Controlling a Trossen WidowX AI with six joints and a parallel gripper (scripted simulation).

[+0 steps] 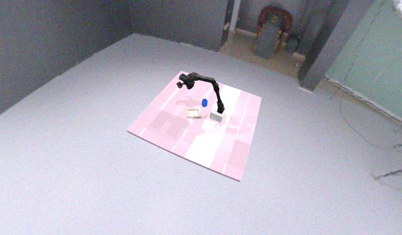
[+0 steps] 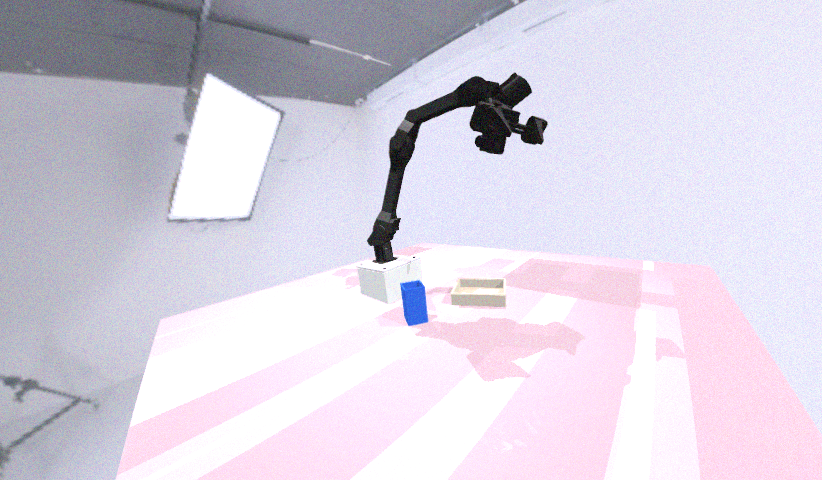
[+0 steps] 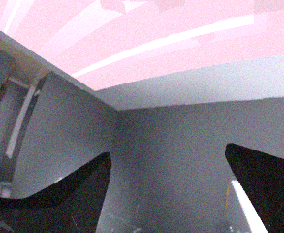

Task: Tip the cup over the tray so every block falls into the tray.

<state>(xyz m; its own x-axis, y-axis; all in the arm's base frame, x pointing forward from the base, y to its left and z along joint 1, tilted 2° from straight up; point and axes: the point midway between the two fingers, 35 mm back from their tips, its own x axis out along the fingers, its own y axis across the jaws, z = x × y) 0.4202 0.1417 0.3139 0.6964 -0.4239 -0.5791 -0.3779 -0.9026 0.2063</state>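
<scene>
A blue, square-sided cup (image 1: 204, 102) (image 2: 414, 304) stands upright on the table. Its open top faces up, but no blocks can be made out inside it. A shallow beige tray (image 1: 193, 117) (image 2: 478, 299) lies flat on the table a short way from the cup, not touching it. No blocks can be made out in the tray. My gripper (image 3: 171, 154) is open, with its two black fingers wide apart and nothing between them. It is raised high above the table, well away from the cup and the tray. Neither of them shows in the wrist view.
The black arm (image 1: 216, 90) (image 2: 393, 184) rises from a white base box (image 1: 216, 116) (image 2: 379, 283), which stands beside the cup and the tray. The table (image 1: 168, 145) (image 2: 320, 416) is pink and white with patterned stripes; its far edge shows in the wrist view.
</scene>
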